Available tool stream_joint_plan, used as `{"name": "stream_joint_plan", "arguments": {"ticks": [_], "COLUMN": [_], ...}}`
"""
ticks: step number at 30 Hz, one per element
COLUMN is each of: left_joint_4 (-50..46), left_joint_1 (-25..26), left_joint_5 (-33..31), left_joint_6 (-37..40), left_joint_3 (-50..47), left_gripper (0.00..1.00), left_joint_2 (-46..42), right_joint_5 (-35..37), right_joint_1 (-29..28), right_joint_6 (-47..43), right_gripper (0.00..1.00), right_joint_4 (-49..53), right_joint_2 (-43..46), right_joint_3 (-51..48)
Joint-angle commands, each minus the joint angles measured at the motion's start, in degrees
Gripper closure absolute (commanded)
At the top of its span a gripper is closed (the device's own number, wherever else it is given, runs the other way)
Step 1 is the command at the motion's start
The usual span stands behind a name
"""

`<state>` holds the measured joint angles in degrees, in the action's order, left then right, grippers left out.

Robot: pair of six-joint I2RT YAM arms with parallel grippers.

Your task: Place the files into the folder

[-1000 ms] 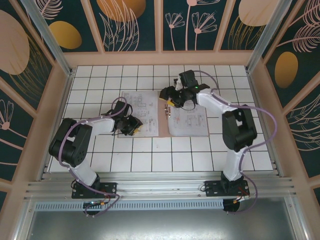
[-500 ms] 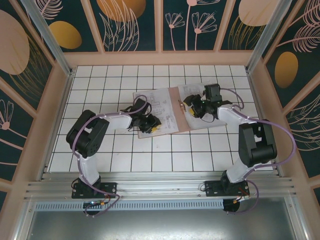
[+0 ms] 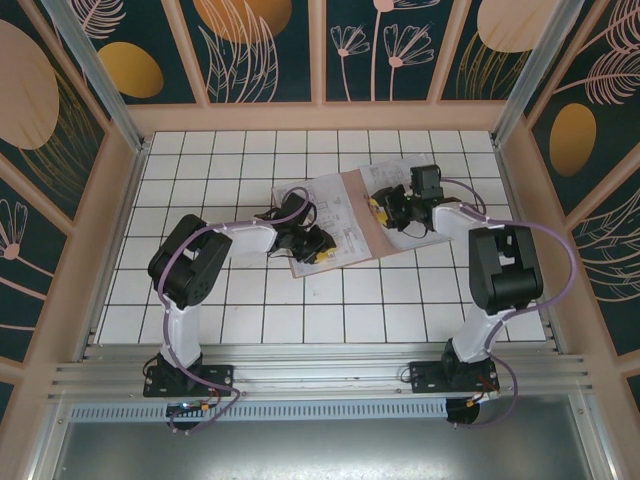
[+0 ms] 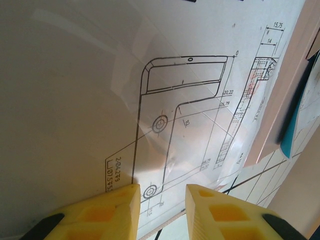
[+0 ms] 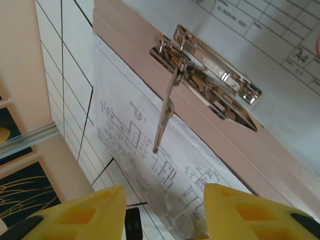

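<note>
A white gridded tabletop [image 3: 250, 320] sits inside dark teal walls [image 3: 270, 45] painted with pale botanical motifs.

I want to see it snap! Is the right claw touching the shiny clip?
Apart. In the right wrist view the right claw is open, and the lever of the clip ends short of it, paper showing between.
</note>
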<state>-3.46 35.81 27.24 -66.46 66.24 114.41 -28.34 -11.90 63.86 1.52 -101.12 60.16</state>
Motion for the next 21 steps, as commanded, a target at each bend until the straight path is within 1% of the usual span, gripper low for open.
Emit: {"name": "stream_joint_plan", "arguments": {"ticks": [1, 12, 21], "left_joint_4": [-2.95, -3.65, -4.01], "left_joint_1": [0.39, 0.34, 0.39], "left_joint_5": [0.90, 0.97, 0.91], "left_joint_6": [0.15, 0.51, 0.56], "left_joint_3": [0.89, 1.97, 2.05], "left_gripper": [0.69, 0.69, 0.70], "left_joint_2": [1.78, 2.50, 2.61], "right_joint_5": [-0.04, -0.18, 0.30], "right_joint_1": [0.28, 0.44, 0.88], "right_joint_6": [1.03, 1.01, 0.31], "right_gripper": [0.57, 0.65, 0.75], "right_joint_4": [-0.73, -0.39, 0.24], "right_joint_2": [-1.93, -5.02, -5.59], "right_joint_3": [2.65, 2.99, 2.69]}}
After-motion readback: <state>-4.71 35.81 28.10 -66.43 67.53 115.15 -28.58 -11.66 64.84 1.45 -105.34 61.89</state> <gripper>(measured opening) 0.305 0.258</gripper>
